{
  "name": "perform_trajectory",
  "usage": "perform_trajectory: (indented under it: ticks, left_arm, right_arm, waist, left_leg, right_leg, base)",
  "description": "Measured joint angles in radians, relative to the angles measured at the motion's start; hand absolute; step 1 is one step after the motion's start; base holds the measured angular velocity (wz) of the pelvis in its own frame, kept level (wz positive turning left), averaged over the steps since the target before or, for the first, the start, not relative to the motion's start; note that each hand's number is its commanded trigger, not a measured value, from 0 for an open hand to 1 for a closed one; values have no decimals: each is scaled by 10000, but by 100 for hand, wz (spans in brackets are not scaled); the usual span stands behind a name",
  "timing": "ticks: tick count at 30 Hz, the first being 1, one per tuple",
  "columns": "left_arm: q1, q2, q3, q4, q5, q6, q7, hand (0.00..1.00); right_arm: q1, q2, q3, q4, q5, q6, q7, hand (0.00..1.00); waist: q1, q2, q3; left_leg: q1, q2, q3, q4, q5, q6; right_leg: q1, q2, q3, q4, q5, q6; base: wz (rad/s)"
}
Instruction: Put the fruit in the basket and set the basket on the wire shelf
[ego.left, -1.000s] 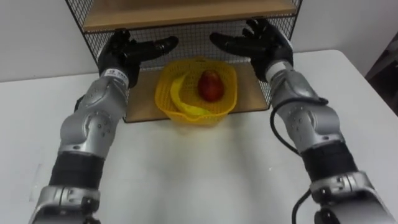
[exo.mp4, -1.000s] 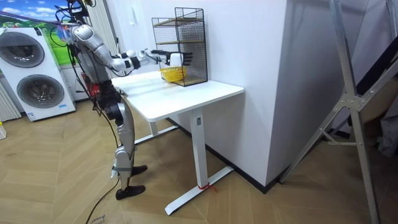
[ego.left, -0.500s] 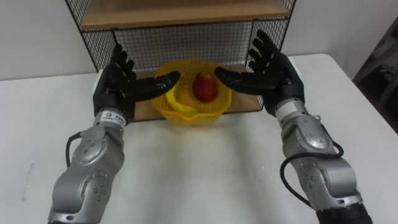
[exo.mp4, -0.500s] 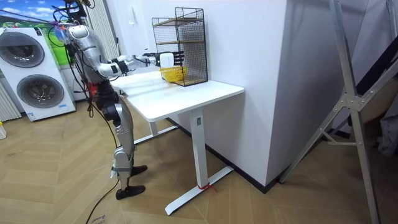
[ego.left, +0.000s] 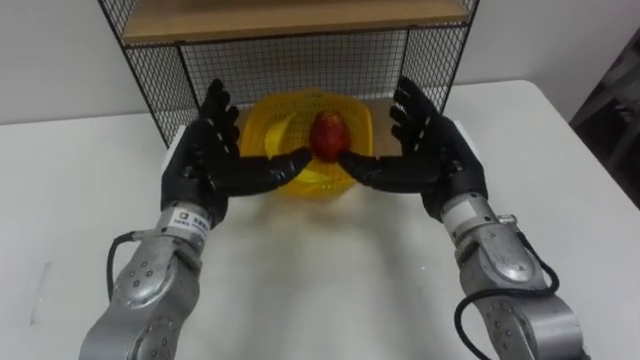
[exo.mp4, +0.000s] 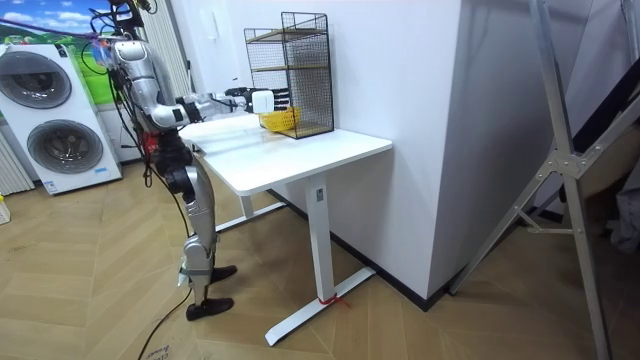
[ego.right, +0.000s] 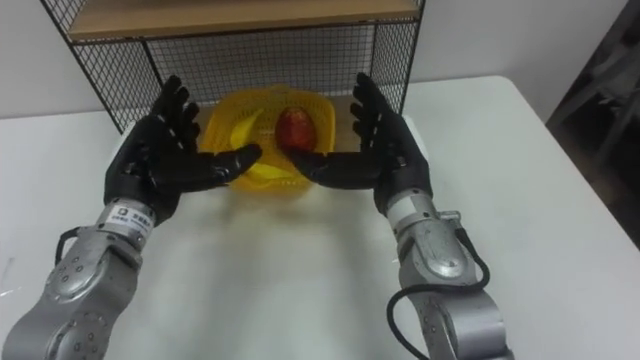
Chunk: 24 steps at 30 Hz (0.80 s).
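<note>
**Fig.** The basket (ego.left: 258, 112), holding a red fruit (ego.left: 326, 133) and a banana (ego.left: 285, 140), sits low inside the wire shelf (ego.left: 300, 60). Your left hand (ego.left: 205, 165) and right hand (ego.left: 435, 160) are spread and empty just before it. Risk: an inward-pointing thumb could snag the rim and drag the basket out. The thumbs mask its front rim, so contact cannot be judged.

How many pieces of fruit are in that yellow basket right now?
2: a red fruit at the basket's middle and a banana curving along its left side and front. More could lie hidden beneath them.
</note>
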Motion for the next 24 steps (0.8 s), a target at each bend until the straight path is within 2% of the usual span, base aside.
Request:
perform_trajectory:
  ticks: [4,7,10,11,13,14,16,17,19,20,22,24]
  left_arm:
    - [846,-68,-43,-262,-87,-442,-431,0]
    - [1250,-139,-40,-263,-7,-926,-507,0]
    - [1448,-205,-24,-323,129,-1292,-491,0]
    - [1479,-204,2,-404,281,-1484,-459,0]
    - [1697,-208,116,-659,634,-2120,-240,0]
    - [1713,-211,194,-681,739,-2277,-195,0]
    - [1730,-194,682,-897,1096,-2794,185,0]
    - [1730,-194,840,-985,1096,-2893,322,0]
    - [1746,-192,1805,-1479,1120,-3288,1005,0]
    - [1770,-193,2086,-1611,1120,-3428,1218,0]
    - [1920,-198,3161,-1958,1118,-4056,2169,0]
    - [1933,-214,3968,-2027,1196,-4358,2885,0]
  right_arm:
    - [785,86,31,-8,-137,-637,332,0]
    - [1469,111,69,-87,-168,-834,475,0]
    - [1743,108,25,-285,-298,-1012,597,0]
    - [1869,94,-43,-470,-462,-1229,662,0]
    - [1904,114,-178,-542,-757,-1813,735,0]
    - [1936,118,-287,-612,-844,-1915,739,0]
    - [2018,114,-781,-895,-979,-2422,624,0]
    - [2019,106,-897,-954,-977,-2519,556,0]
    - [2040,83,-1538,-1162,-977,-2927,177,0]
    - [2042,82,-1740,-1215,-977,-2996,49,0]
    - [2094,75,-2601,-1449,-1223,-3272,-693,0]
    - [2250,72,-3288,-1794,-1459,-3414,-1338,0]
  waist:
    - [-4,-43,-5]
    - [3,-44,-6]
    - [54,-17,-8]
    - [67,-20,-8]
    - [74,-58,-10]
    - [110,-58,-13]
    - [245,-45,-12]
    - [247,-48,-14]
    - [273,-59,-13]
    - [275,-57,-13]
    - [267,-44,-18]
    - [302,-21,-26]
  left_leg:
    - [98,-5,-6,-33,0,0]
    - [153,-4,-1,-95,-2,-4]
    - [29,6,-3,-48,-6,-11]
    - [-57,13,-8,-50,3,-19]
    - [-38,27,-8,-52,15,-30]
    - [-22,28,-12,-52,15,-31]
    - [-31,32,-34,-52,16,-34]
    - [-31,27,-55,-52,19,-39]
    - [-23,15,-114,-71,32,-56]
    - [-18,13,-115,-77,33,-57]
    - [-30,6,-143,-70,33,-58]
    - [-45,0,-155,-65,32,-60]
  right_leg:
    - [84,-2,11,-22,0,0]
    - [76,8,35,-25,-3,5]
    - [-56,33,137,14,3,-7]
    - [-91,46,135,18,21,-35]
    - [-75,63,143,13,42,-57]
    - [-82,65,148,7,42,-57]
    - [-67,76,146,1,44,-60]
    - [-52,76,127,-1,45,-61]
    - [-69,80,76,-27,46,-61]
    - [-66,80,58,-33,46,-61]
    - [-51,79,0,-91,47,-62]
    - [-32,80,-18,-142,52,-68]
  base:
    - [0]
    - [-1]
    - [-6]
    - [-3]
    - [0]
    - [0]
    - [0]
    - [8]
    - [7]
    - [4]
    - [3]
    - [0]
